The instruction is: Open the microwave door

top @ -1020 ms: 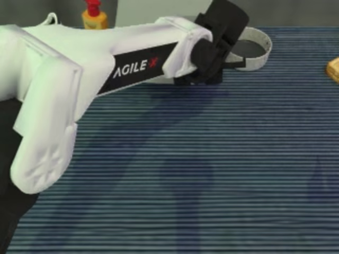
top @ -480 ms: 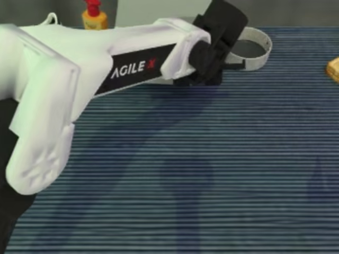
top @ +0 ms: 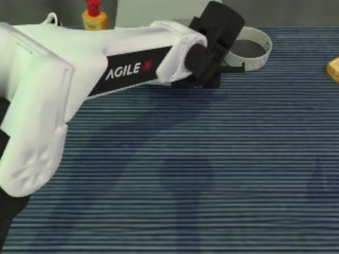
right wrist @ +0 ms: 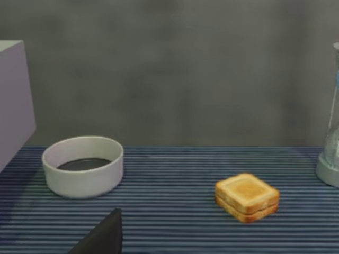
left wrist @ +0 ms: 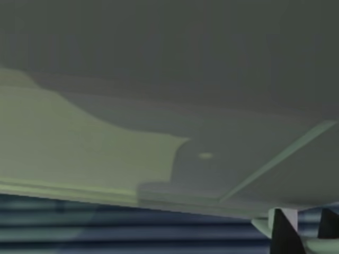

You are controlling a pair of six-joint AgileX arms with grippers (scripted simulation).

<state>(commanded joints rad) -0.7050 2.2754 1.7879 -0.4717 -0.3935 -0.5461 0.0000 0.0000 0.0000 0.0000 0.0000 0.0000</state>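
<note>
Fingers of left gripper (top: 214, 39) hidden under black wrist block in top view; open or shut, cannot tell. Left wrist view: only dark tips (left wrist: 285, 233) at frame edge, close against pale panel (left wrist: 106, 153), likely microwave door. Microwave (top: 153, 13) at table's far edge, left of ring bowl (top: 253, 48), mostly covered by arm. Handle seen at dark tips.

Risks, as judgement: grip may miss handle; arm swing could knock bowl just beside wrist. Right gripper (right wrist: 100, 238) parked, toast (right wrist: 246, 197) near
</note>
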